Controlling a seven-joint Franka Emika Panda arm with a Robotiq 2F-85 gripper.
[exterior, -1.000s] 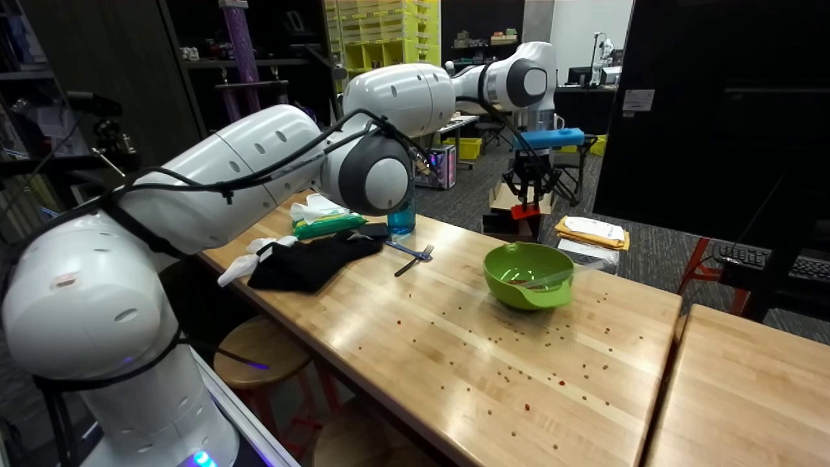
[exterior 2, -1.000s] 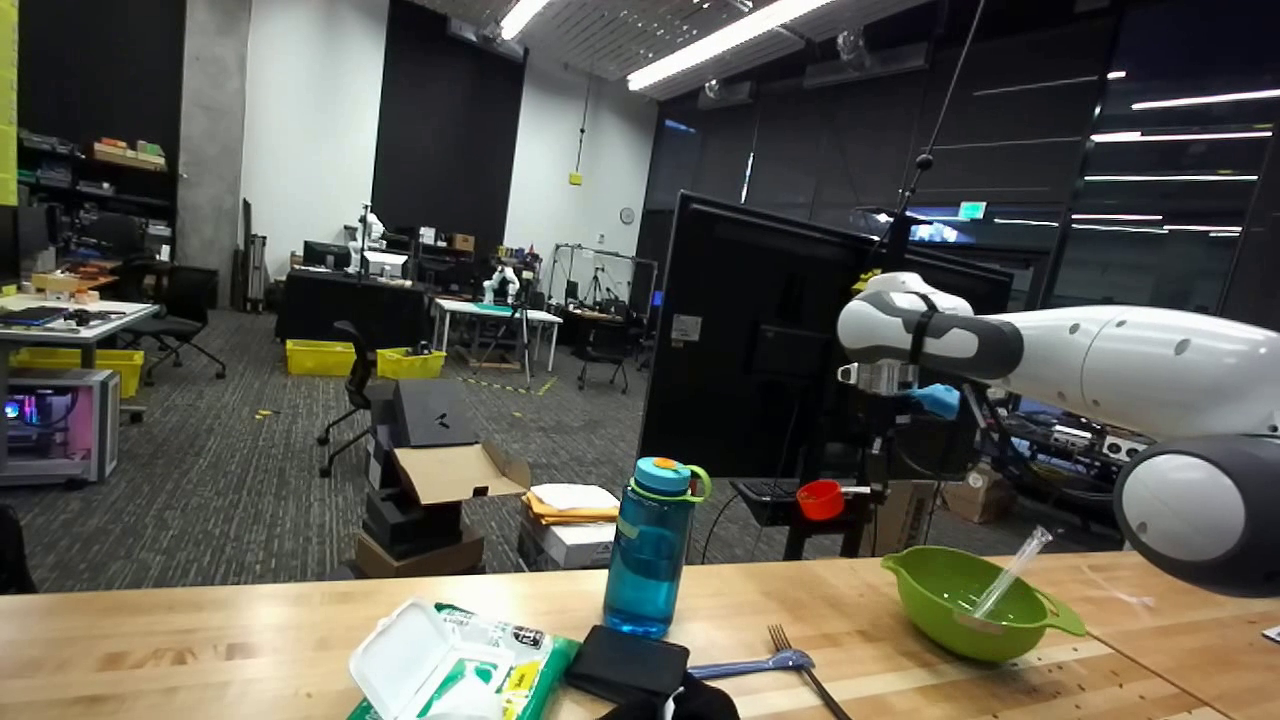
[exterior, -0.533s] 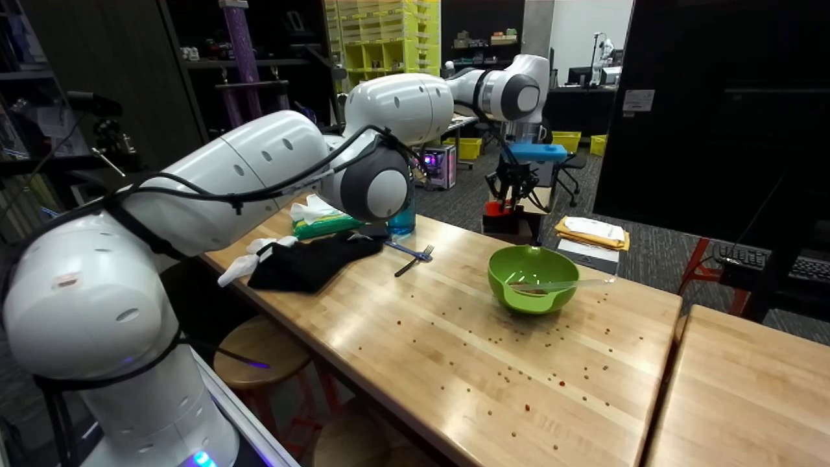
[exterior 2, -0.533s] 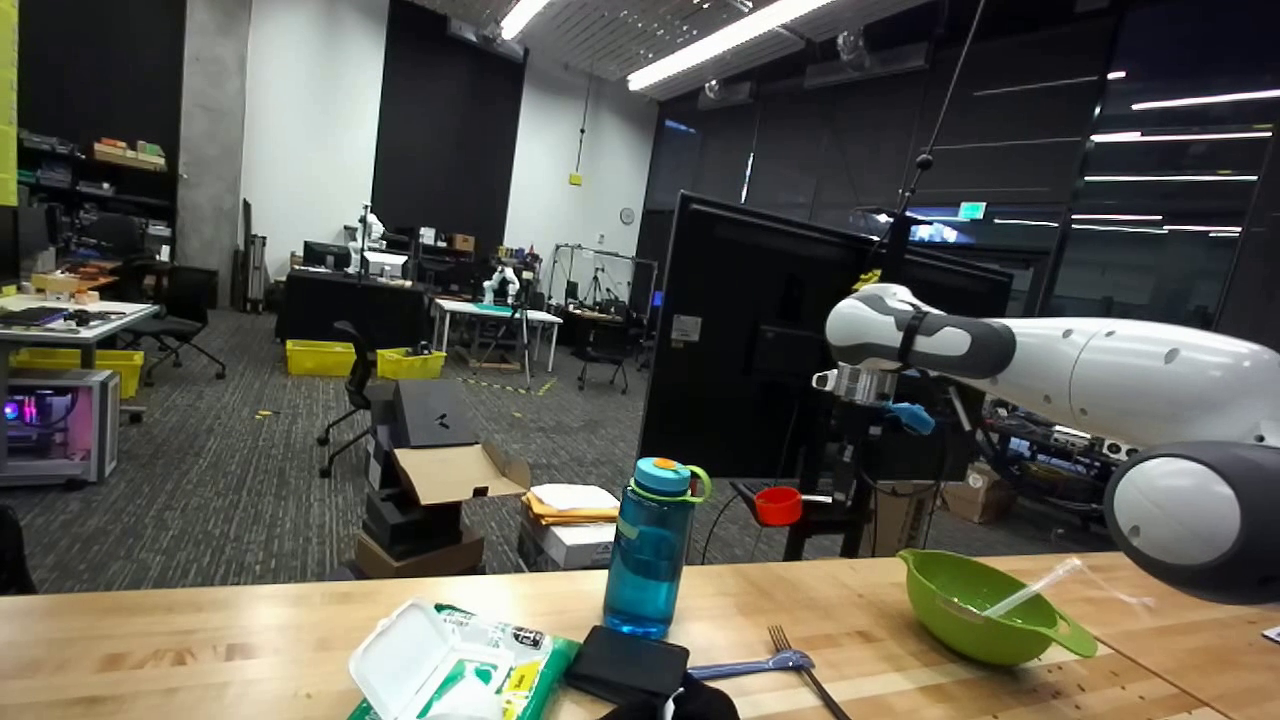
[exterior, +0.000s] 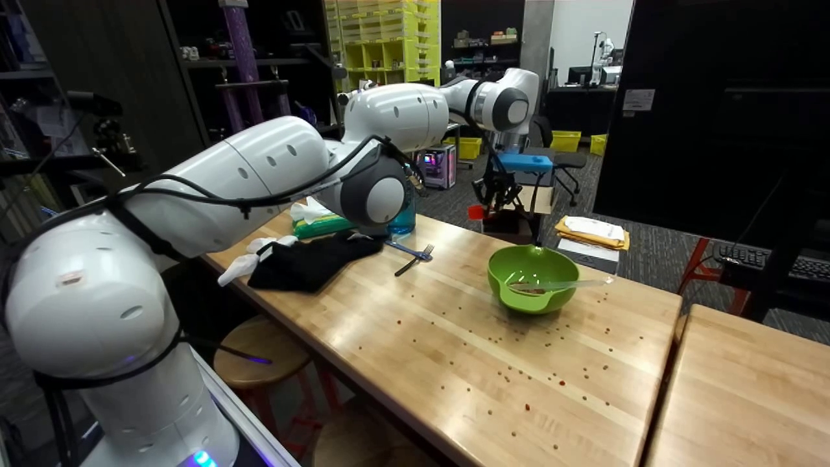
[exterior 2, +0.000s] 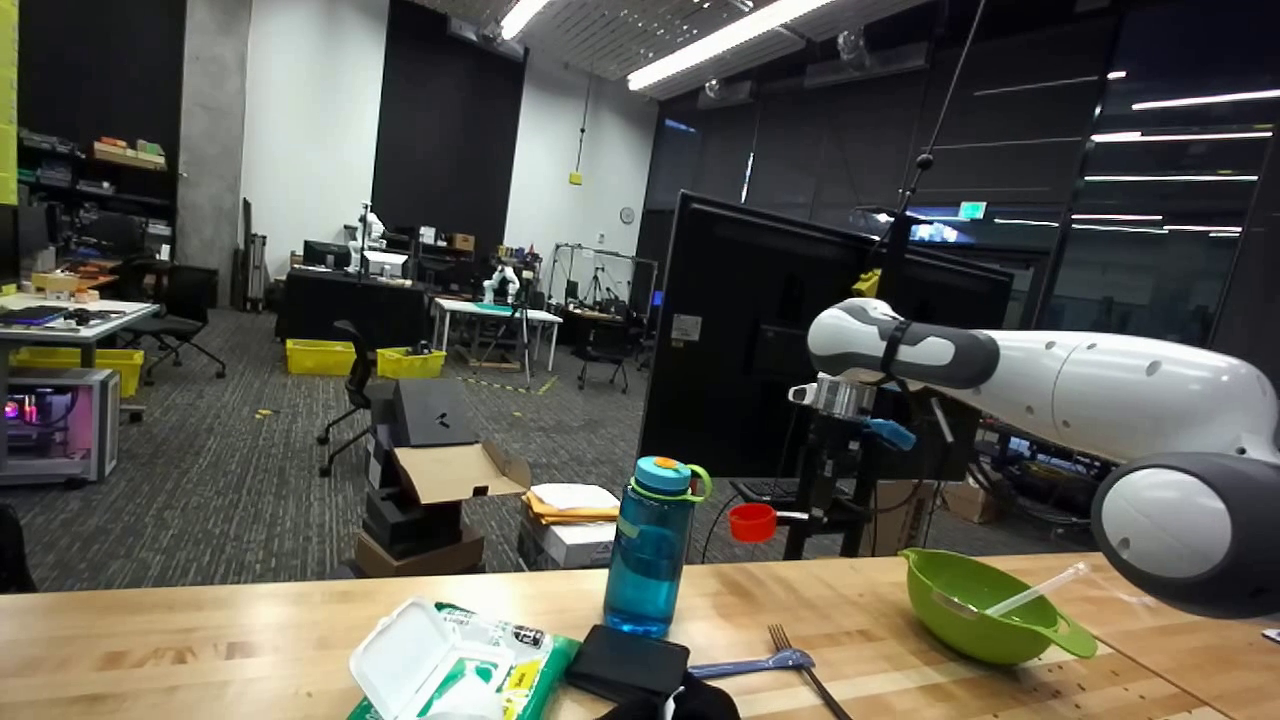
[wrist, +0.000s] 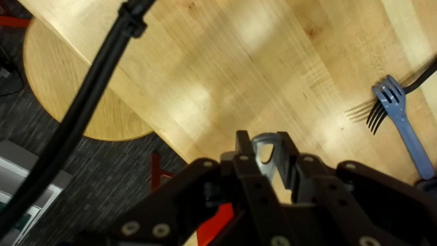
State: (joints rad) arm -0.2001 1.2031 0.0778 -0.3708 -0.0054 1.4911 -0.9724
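Observation:
My gripper (wrist: 263,140) is shut on the grey metal handle (wrist: 268,167) of a red measuring cup, with the handle's looped end showing between the fingertips. The red cup (wrist: 215,223) is partly hidden behind the left finger in the wrist view. In both exterior views the gripper (exterior: 493,204) (exterior 2: 812,512) holds the cup (exterior: 476,212) (exterior 2: 752,522) in the air above table height. The cup's contents are hidden. A green bowl (exterior: 559,303) (exterior 2: 965,625) stands on the table, apart from the gripper. A clear stick (exterior: 570,284) (exterior 2: 1035,588) leans in it over small reddish bits.
Small brown bits are scattered on the wooden table (exterior: 447,402). A blue fork (wrist: 409,136) crosses a black-handled fork (wrist: 423,77). A blue bottle (exterior 2: 650,560), a black wallet (exterior 2: 628,662), a wipes pack (exterior 2: 540,680) and black cloth (exterior: 314,263) are also there. A stool (wrist: 78,89) stands below the edge.
The gripper has lowered and moved away from the bowl with the red cup, toward the bottle side. The bowl shifted slightly and the clear stick settled across its rim, then both stayed still.

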